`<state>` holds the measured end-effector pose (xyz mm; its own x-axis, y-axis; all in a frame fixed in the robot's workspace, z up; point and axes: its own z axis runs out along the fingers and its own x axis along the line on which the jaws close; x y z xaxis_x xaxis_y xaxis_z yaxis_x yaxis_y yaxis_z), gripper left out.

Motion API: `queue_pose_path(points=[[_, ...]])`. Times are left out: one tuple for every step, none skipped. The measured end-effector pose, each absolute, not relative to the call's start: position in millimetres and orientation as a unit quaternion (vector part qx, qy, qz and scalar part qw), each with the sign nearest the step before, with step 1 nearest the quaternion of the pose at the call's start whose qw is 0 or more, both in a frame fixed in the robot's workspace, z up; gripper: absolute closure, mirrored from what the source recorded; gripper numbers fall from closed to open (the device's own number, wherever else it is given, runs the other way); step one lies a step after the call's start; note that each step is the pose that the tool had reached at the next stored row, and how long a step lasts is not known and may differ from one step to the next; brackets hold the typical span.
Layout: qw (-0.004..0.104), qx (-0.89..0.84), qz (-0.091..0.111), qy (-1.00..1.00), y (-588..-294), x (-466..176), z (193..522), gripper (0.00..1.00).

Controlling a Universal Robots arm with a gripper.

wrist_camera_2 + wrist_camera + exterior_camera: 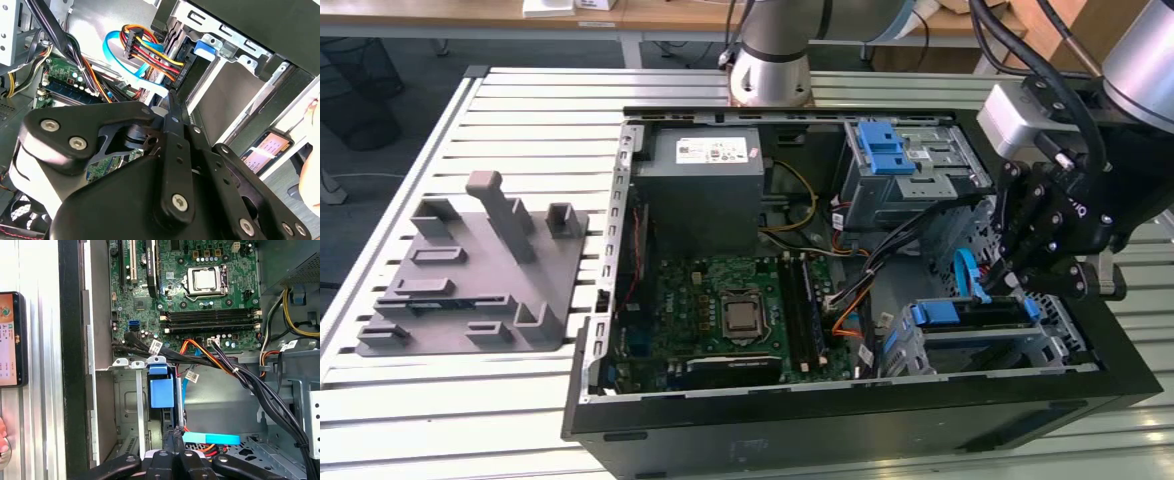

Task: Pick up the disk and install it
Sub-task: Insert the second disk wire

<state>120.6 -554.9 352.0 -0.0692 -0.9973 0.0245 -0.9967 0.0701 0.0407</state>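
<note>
The disk [977, 312] stands on its edge in the lower drive cage [1041, 352] at the exterior view's right, inside the open computer case, with a blue rail end at its inner side. In the first wrist view its blue end piece [161, 390] stands in the bay slot. My gripper [1017, 290] hangs just above the disk's far edge, its thin fingertips [175, 434] pressed together with nothing visible between them. In the second wrist view the gripper [172, 100] points toward the cage beside a blue flat cable [131, 70].
An upper drive cage with a blue latch [894, 150], a grey power-supply box [703, 165], the motherboard [727, 310] and loose cable bundles [260, 385] crowd the case. A grey fixture [474, 270] sits on the slatted table. A phone [11, 340] and a hand [3, 440] are beside the case.
</note>
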Motion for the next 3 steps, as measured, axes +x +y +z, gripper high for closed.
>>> queue_pose_path(points=[[0.023,0.682,-0.007,-0.731,-554.8,120.6,352.1,0.89],[0.023,0.682,-0.007,-0.731,-554.9,120.6,352.1,0.89],[0.023,0.682,-0.007,-0.731,-554.9,120.6,352.1,0.89]])
